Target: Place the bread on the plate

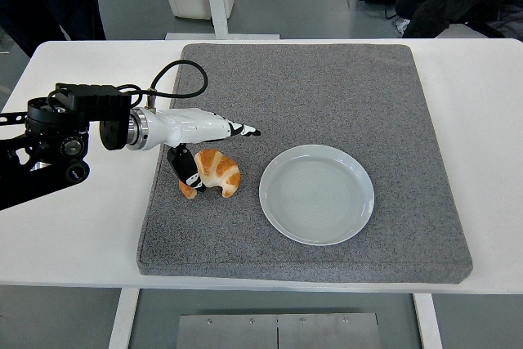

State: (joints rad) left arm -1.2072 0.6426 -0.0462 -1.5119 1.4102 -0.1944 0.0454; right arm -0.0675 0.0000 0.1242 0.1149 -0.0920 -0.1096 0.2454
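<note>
so the croissant [214,172] sits on the grey mat [343,87], just left of the plate [317,194] and not touching it — nothing is on the plate yet. the left hand [200,140] is right at the bread: fingers [237,129] stretched out flat over the top of it, thumb [186,168] dropped down along its left side, looks like it touches or nearly does. i'd call the hand unclenched, grasping nothing so far, more of a bracket around the croissant than a grip. right arm isn't visible at all. progress-wise it's early days — the reach looks done, but the grab, the lift, the short carry right and the drop onto the plate are all left. the white desk [482,120] under the mat has nothing else in play.
</note>
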